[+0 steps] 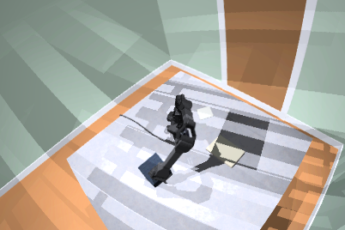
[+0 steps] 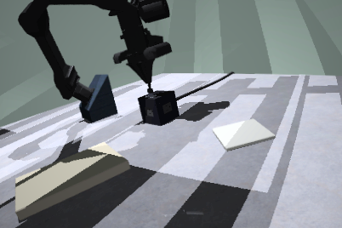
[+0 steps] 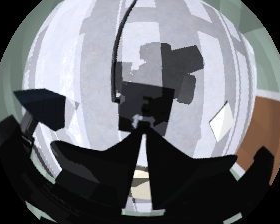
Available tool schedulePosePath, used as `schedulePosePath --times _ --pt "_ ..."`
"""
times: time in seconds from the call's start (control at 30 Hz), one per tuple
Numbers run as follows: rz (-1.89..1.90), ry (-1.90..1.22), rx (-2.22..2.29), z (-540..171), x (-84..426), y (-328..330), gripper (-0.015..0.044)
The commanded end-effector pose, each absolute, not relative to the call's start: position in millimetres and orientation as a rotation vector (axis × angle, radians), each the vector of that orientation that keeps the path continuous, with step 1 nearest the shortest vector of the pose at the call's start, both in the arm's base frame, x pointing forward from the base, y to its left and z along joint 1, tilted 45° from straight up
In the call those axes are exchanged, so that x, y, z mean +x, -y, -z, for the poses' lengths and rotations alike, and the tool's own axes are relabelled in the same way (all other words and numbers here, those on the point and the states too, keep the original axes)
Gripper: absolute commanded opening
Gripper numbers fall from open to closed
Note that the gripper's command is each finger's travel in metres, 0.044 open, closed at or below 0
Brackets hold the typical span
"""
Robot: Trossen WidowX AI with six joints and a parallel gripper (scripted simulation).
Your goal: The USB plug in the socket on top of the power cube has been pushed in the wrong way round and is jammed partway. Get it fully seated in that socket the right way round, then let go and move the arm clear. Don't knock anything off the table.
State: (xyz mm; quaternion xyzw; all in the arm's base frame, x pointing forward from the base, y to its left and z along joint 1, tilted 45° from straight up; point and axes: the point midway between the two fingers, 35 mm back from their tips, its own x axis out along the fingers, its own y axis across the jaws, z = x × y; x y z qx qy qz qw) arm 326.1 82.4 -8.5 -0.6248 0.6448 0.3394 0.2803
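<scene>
The dark power cube [image 2: 160, 111] [image 3: 128, 111] stands on the table, with socket faces on its sides. In the top view the arm hides it. My gripper [image 2: 150, 84] [image 3: 144, 130] points down over the cube's top, its fingers nearly together and shut on the small USB plug [image 2: 150, 90]. The plug is at the cube's top face; pale glints show by the fingertips in the wrist view. How deep it sits and which way round it faces are too small to tell.
A black cable [image 1: 143, 127] [image 2: 204, 87] [image 3: 115, 60] runs from the cube. A dark blue wedge [image 1: 148, 166] [image 2: 102, 103] [image 3: 48, 107] is by the arm's base. A cream slab [image 1: 232, 153] [image 2: 76, 184] and a smaller white tile [image 1: 205, 113] [image 2: 244, 133] [image 3: 221, 122] lie on the table.
</scene>
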Motion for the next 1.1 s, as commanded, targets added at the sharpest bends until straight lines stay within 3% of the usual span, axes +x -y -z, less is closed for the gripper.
schedulePosePath --times 0.0,1.07 --pt "-0.911 -1.726 -1.679 8.7 326.3 -82.0 0.0" --pt "-0.911 -1.726 -1.679 11.4 326.1 -79.4 0.0"
